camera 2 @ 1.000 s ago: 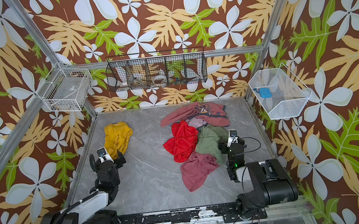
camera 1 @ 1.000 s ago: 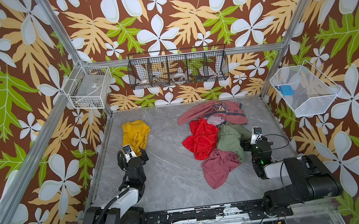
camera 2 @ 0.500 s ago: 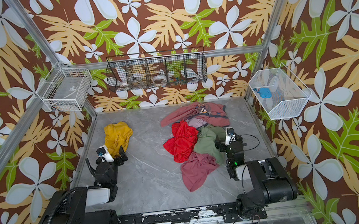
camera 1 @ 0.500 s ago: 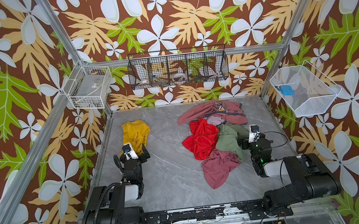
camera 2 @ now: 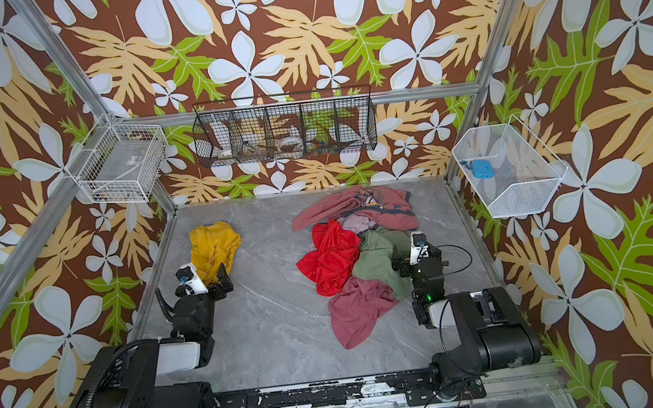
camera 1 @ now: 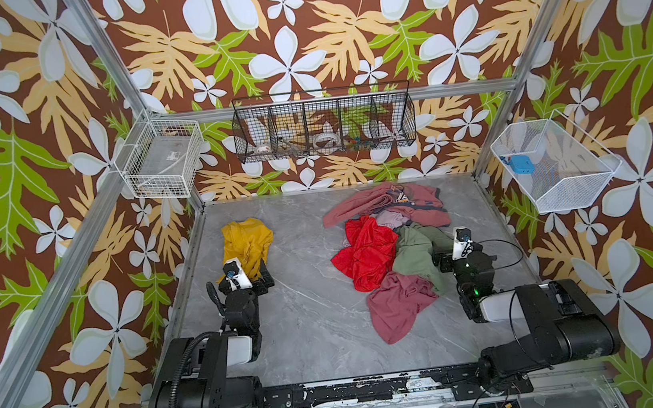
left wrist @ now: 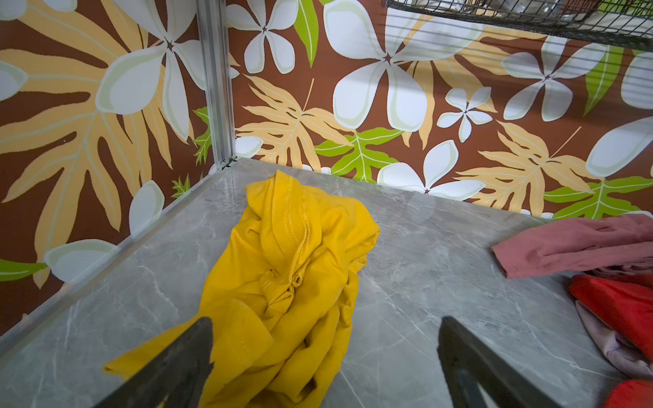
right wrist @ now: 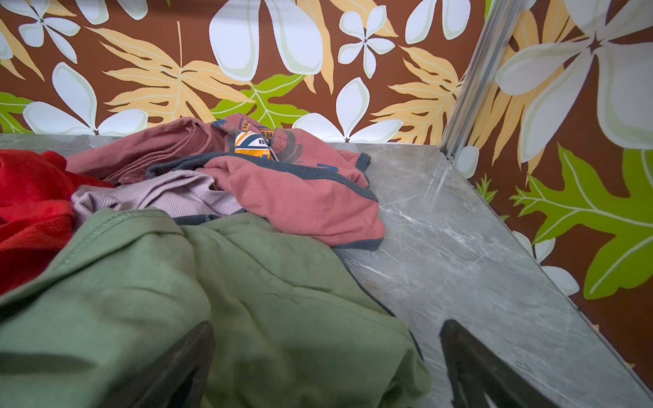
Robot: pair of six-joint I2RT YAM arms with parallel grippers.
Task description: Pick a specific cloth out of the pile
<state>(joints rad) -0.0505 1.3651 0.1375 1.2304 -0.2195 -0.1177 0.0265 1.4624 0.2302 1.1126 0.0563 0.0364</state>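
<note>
Jaws on the left arm (camera 1: 240, 307) stand apart astride the near end of the cloth (camera 1: 247, 239), its long axis seemingly running straight ahead, while those on the right arm (camera 1: 471, 276), also apart, face the pile (camera 1: 414, 253).

Open table (camera 1: 306, 299) between cloth (camera 1: 247, 241) and pile (camera 1: 389, 256)
</note>
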